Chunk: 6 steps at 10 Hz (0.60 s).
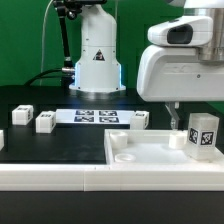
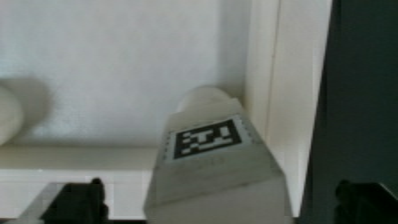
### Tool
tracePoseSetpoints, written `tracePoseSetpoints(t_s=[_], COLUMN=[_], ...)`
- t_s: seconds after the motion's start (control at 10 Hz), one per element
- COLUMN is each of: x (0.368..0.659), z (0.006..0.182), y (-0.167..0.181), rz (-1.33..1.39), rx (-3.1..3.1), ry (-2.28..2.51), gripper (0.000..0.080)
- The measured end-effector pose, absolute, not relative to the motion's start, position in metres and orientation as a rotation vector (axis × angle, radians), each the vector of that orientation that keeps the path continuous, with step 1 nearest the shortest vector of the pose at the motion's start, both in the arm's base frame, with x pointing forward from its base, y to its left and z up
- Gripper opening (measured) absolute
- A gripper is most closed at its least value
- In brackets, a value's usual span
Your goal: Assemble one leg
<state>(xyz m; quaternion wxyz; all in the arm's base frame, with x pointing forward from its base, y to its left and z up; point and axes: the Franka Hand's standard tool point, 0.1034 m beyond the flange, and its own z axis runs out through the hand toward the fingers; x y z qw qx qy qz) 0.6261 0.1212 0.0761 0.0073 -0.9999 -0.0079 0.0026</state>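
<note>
A leg (image 1: 203,135), a small white block with a black-and-white tag, stands upright in the tabletop's (image 1: 90,155) corner at the exterior view's right. My gripper (image 1: 186,122) hangs right above it. In the wrist view the leg (image 2: 214,150) lies between my two dark fingertips (image 2: 80,200), with a gap showing on each side, so my gripper (image 2: 217,195) is open around it. Four more legs lie on the black table: three (image 1: 22,116) (image 1: 45,121) at the exterior view's left and one (image 1: 140,119) behind the tabletop.
The marker board (image 1: 95,116) lies at the back middle, in front of the robot base (image 1: 97,60). A short white round post (image 1: 176,140) stands on the tabletop beside the upright leg. The tabletop's raised rim (image 2: 285,80) runs close by the leg.
</note>
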Motion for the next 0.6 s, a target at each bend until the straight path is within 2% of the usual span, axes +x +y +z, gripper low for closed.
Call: tracePoseSetpoints(t_s=[0.1, 0.2, 0.3, 0.4, 0.6], x=[0.6261, 0.6261, 0.6261, 0.6261, 0.6260], z=[0.0761, 0.0761, 0.0761, 0.0760, 0.0760], y=[0.1212, 0.1212, 0.1211, 0.1211, 0.1210], rz=[0.008, 0.008, 0.009, 0.009, 0.019], rx=[-3.127, -3.127, -3.127, -3.127, -3.086], ry=[-0.025, -0.024, 0.008, 0.006, 0.375], gripper=[0.0364, 0.0364, 0.0291, 0.0291, 0.0291])
